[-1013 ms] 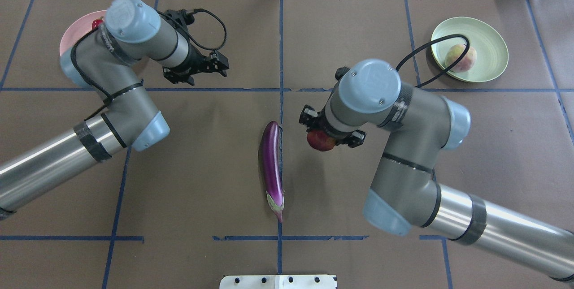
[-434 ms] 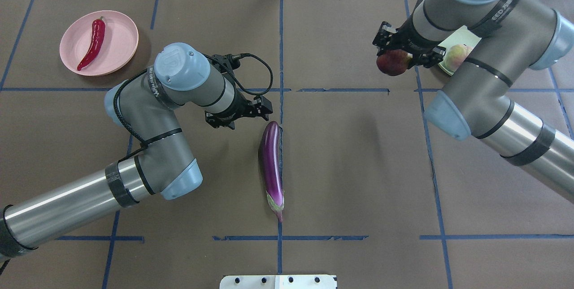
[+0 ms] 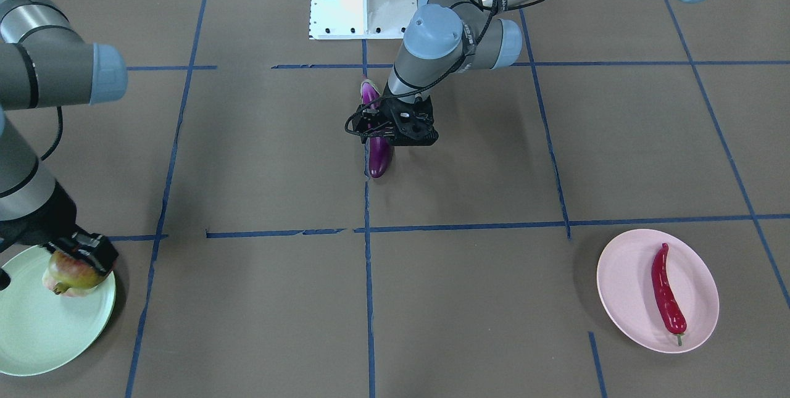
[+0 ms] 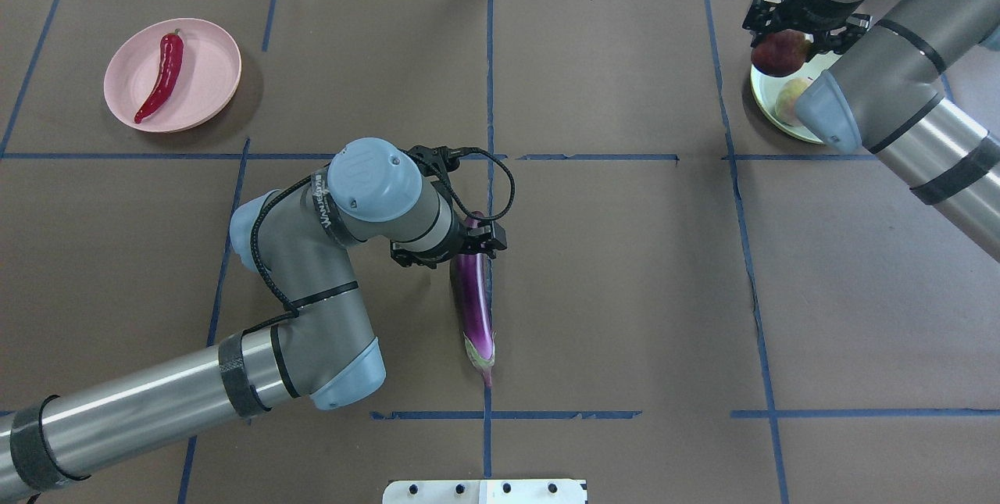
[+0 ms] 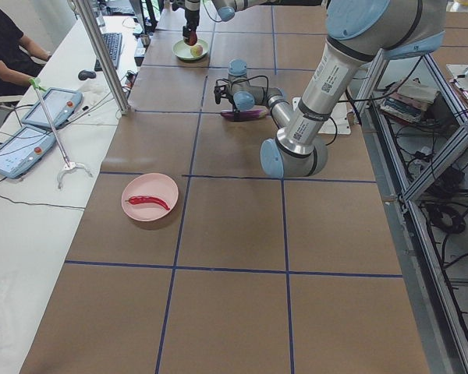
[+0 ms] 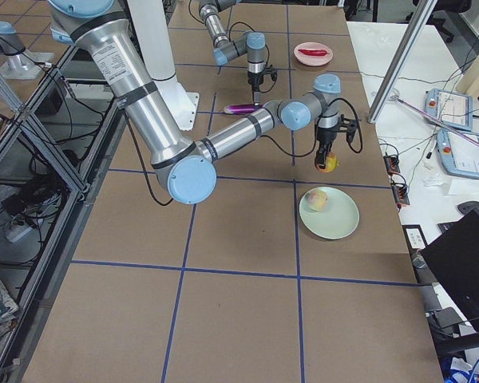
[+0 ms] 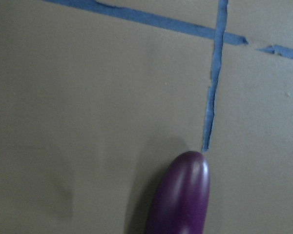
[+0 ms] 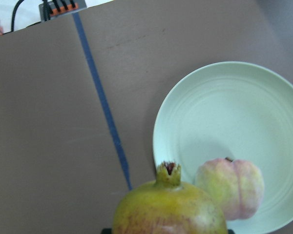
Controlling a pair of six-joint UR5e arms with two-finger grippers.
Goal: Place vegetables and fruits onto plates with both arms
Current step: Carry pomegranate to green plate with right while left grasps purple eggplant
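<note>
Two fruits, one plate: right tool clamped on mottled fruit above green plate, offset from the peach, likely to avoid stacking. Left tool over eggplant, at its blunt end, on counter; wide open.

Our left arm and right arm are matte grey jointed segments with light blue caps. Farther from each tool the long links turn polished silver, ringed by black bands. The left tool and right tool are black. A black cable loops just behind the left tool, and white lettering circles the wrist there.
</note>
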